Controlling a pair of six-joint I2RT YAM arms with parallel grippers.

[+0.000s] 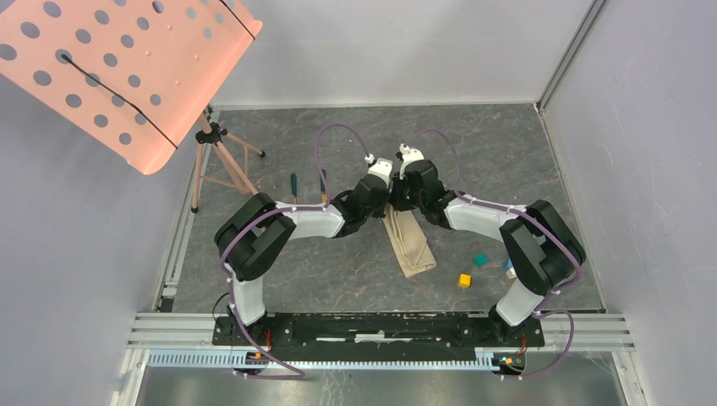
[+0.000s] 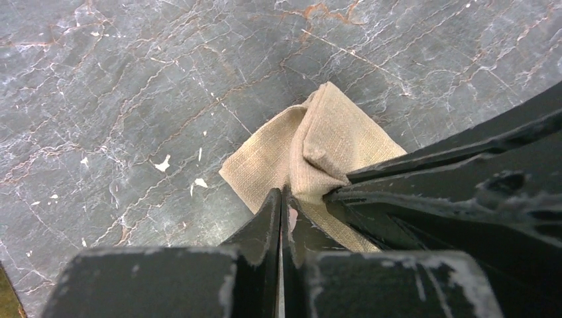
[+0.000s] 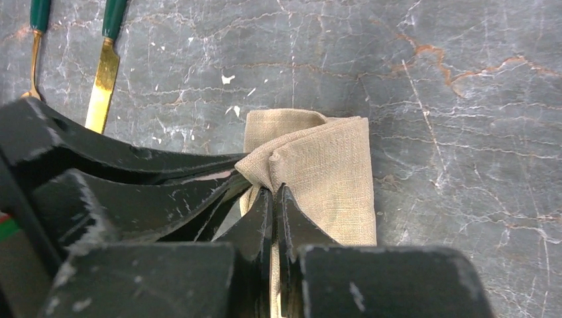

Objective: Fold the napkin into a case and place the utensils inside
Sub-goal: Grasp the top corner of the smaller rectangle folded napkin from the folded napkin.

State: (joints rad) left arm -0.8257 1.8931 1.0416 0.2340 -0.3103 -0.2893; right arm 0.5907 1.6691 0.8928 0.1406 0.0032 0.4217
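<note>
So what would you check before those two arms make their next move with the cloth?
1. Grip of the left pincer on the beige cloth napkin: ok, shut on its far end.
2. Grip of the right pincer on the same end: ok, shut on it.
3. Space between the two pincers: not ok, they sit tight together and might bump.
4. Cutlery clear of the cloth: ok, the gold knife with a dark teal handle and the gold spoon with a matching handle lie apart from it.
5. Small yellow cube and small teal cube clear of the cloth: ok.
6. Fold neat enough for a case: cannot tell; the pinched end is bunched.
</note>
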